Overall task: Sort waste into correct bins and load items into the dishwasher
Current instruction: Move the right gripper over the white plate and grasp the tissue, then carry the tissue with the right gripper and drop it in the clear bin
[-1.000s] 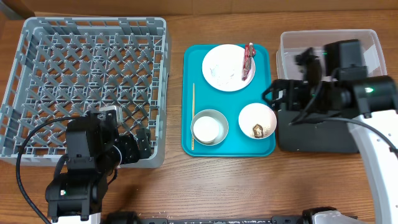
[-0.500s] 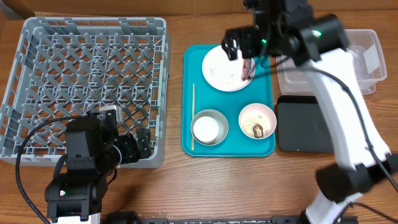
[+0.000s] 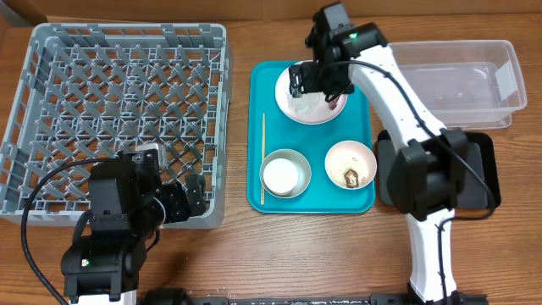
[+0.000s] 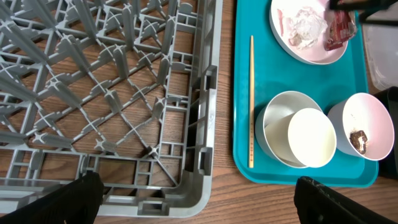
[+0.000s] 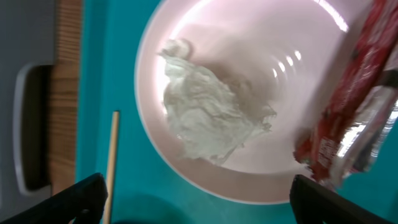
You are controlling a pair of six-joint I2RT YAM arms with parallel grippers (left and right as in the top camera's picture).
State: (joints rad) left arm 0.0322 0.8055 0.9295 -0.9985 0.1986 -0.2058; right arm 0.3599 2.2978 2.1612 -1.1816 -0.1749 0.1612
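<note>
White crumpled tissue point(image 5: 208, 121) lies on the large white round plate point(image 5: 249, 56), far on the teal tray point(image 3: 257, 169), below the right gripper point(image 5: 205, 199), fingers parted. Left gripper point(image 4: 199, 205) likewise parted; grey plastic dish rack point(image 3: 118, 93) empty, all sorting remains

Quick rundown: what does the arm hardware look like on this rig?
Right arm: white rounded links, black joint housings, green LED lit near the wrist. Left arm: black blocky housings, looping black cables, white lower section. Left end effector and right end effector: black fingers.
</note>
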